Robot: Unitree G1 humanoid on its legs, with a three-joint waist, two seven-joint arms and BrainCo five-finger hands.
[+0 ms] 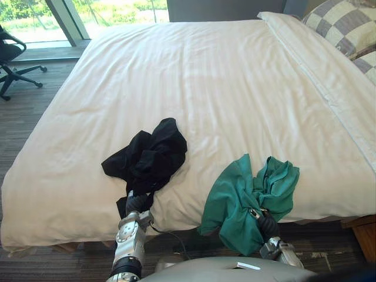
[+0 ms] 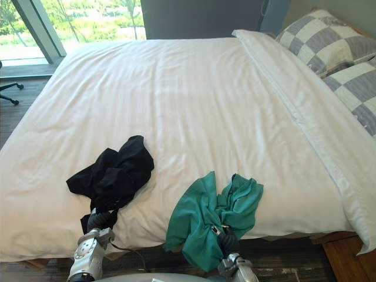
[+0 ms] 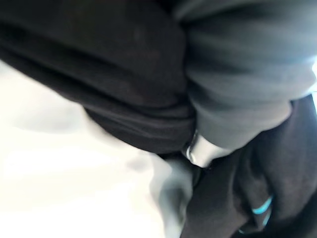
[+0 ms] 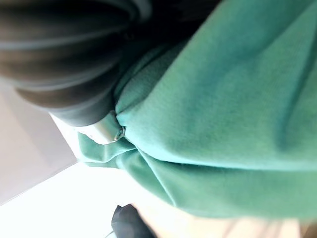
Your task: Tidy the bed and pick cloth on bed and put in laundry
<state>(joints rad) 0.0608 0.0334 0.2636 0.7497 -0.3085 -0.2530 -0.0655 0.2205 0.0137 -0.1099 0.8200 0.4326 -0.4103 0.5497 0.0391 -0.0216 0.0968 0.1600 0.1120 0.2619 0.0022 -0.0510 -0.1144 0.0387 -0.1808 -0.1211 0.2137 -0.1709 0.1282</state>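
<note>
Now, two crumpled garments lie at the near edge of a smooth white bed (image 1: 205,76). A black cloth (image 1: 150,155) sits at 7 o'clock in the head view and a green cloth (image 1: 241,194) at 5 o'clock, well apart. The green one hangs partly over the edge.

Your left hand (image 1: 138,203) reaches up from below the edge into the black cloth. Your right hand (image 1: 265,223) lies on the green cloth. Each hand is closed on its garment.

Judging from this, you are at the grasp-and-lift step. Confirm both grips before pulling. Hold firmly to a thick bunch rather than a single loose fold, and take cloth alone, nothing of the bed beneath.

Lift up and back towards yourself, high enough that trailing ends clear the edge without rumpling the bed. Soft fabric will probably sag and may slip, so move slowly.

Checked pillows (image 1: 341,23) lie at 1 o'clock, far from your reach; leave them. Then look round for the laundry.
</note>
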